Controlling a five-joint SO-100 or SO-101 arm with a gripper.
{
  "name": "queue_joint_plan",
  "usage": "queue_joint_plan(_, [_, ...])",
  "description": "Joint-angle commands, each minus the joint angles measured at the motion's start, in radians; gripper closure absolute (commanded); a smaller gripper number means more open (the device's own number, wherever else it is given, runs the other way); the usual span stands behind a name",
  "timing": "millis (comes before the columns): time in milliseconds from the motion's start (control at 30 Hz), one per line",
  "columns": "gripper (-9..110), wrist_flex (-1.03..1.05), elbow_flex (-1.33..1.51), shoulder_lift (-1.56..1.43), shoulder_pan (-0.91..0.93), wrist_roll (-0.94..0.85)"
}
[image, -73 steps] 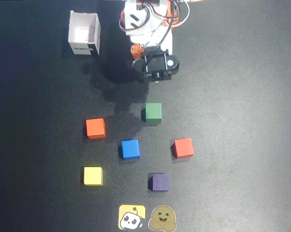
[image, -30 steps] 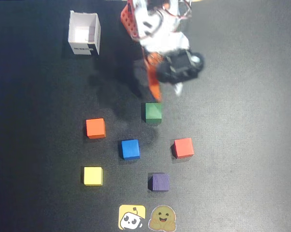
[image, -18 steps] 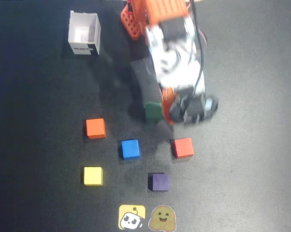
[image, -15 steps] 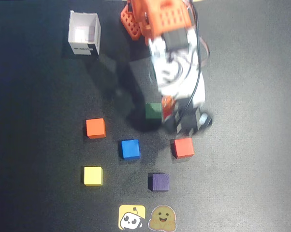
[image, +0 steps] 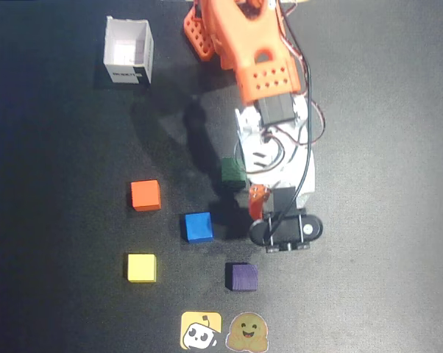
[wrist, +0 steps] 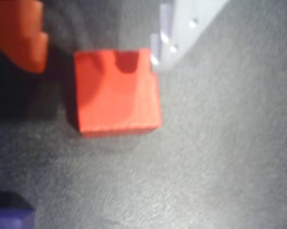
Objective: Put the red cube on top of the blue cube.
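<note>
The red cube (wrist: 116,90) sits on the black mat in the wrist view, below the jaws. My gripper (wrist: 98,59) is part open above it. The orange finger (wrist: 19,33) stands apart on the cube's left and the white finger (wrist: 181,24) is above its right top corner. In the overhead view the gripper (image: 260,206) and the arm hide the red cube. The blue cube (image: 198,226) lies on the mat just left of the gripper, apart from it.
An orange cube (image: 145,195), a yellow cube (image: 141,268), a purple cube (image: 241,276) and a dark green cube (image: 232,170) lie around the gripper. A white open box (image: 128,50) stands at the back left. A dark blue-purple cube corner (wrist: 10,212) shows low left in the wrist view.
</note>
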State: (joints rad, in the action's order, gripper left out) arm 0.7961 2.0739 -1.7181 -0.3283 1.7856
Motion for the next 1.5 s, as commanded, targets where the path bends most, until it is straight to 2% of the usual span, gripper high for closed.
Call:
queue_joint_plan(0, [84, -0.017, -0.058, 0.002, -0.011, 0.008])
queue_joint_plan(1467, [83, -0.176, 0.020, 0.192, -0.063, 0.061])
